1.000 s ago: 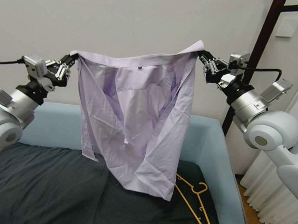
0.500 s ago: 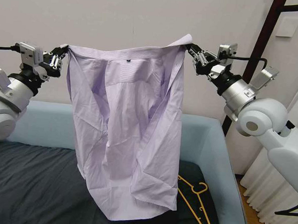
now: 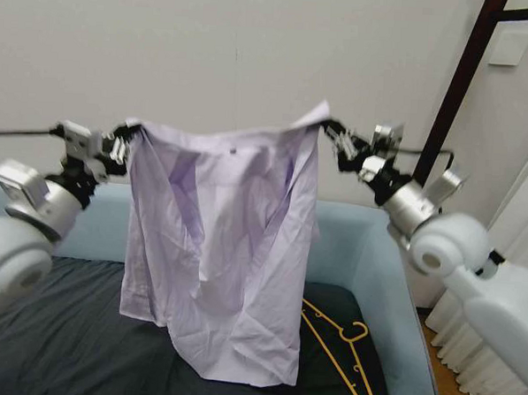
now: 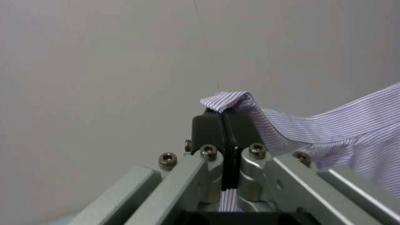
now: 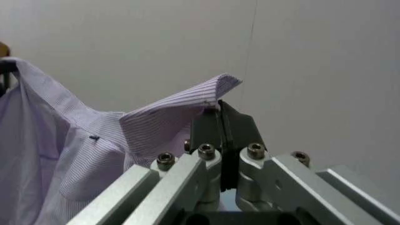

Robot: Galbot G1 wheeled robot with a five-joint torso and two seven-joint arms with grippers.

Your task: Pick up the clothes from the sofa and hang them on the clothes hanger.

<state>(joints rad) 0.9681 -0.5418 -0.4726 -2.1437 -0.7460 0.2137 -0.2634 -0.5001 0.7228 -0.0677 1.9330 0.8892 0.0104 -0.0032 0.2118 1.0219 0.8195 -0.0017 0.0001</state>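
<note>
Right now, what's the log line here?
shirt: hanging spread between both arms | left end effector: shut on one corner | right end effector: shut on other corner | hanger: on sofa

Both dipped — left gripper (image 3: 128,138) & right gripper (image 3: 326,128) — shirt (image 3: 226,249) top edge lower.

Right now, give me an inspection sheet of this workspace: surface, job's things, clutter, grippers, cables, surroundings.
Surface: sofa, dark seat cushion with a light blue frame.
Job's things: lilac shirt held spread in the air between both grippers, its hem low over the seat; cannot tell if it touches. Yellow hanger lies flat on the seat near the sofa's right arm.
Clutter: nothing seen.
Grippers: left gripper shut on one top corner of the shirt; right gripper shut on the other.
Cables: black cable behind the left wrist; a second one along the right forearm.
Surroundings: pale wall; dark post at right.
</note>
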